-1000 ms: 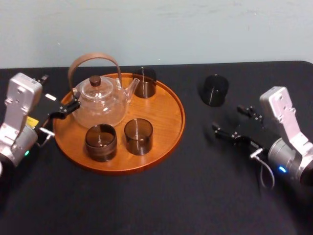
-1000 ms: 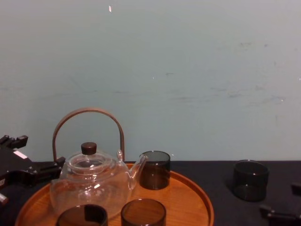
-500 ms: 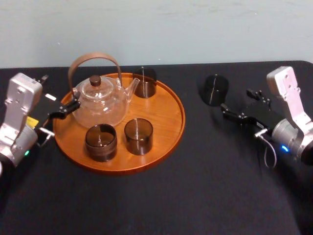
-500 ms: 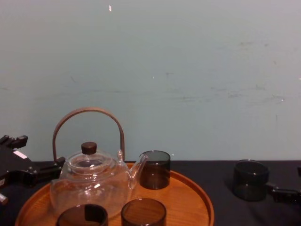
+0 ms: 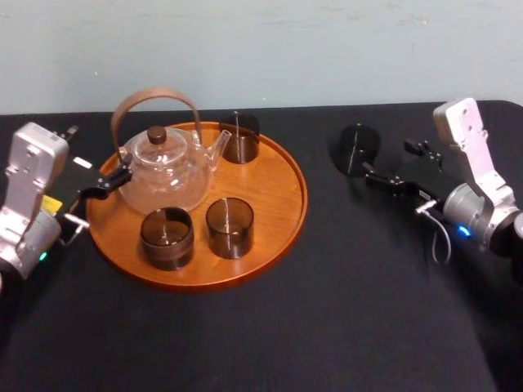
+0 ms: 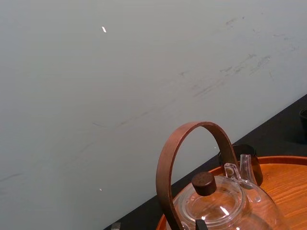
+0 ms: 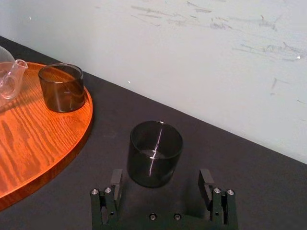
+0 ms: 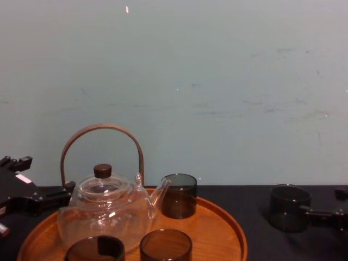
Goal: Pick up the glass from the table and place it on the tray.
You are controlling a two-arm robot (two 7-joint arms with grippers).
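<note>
**Wide-open end effector squares up to lone glass; an uneven touch could tip it**

The left end effector [image 5: 105, 183] sits parked at the left rim of the tray [image 5: 276, 175], close by the clear teapot [image 5: 163, 173]. The tray already carries the teapot and three dark glasses [image 5: 230, 227], and most of its bare wood is on the right side. A careless set-down there could, on this reading, knock the front pair or catch the low rim and topple.

Right of the tray, on the black counter [image 5: 327, 327], the glass [image 5: 358, 149] stands upright and alone, apart from the rim. The nearer hazard lies here. Its wall is smooth and round, so if one finger meets it before the other, it is likely to slide or tip rather than settle into the grip. Closing with too little of the glass between the fingers could squeeze it out forward. Too hard a pinch on thin glass is a further risk.

At far right, the right end effector [image 5: 391, 162] is spread wide and held low over the counter, pointing at the glass. The right wrist view shows the glass centred at the mouth of the opening. Its base is just inside the two fingertips [image 7: 115, 176], with a gap on either side and no contact that can be made out. In the chest view, one finger lies level with the lower half of the glass.
</note>
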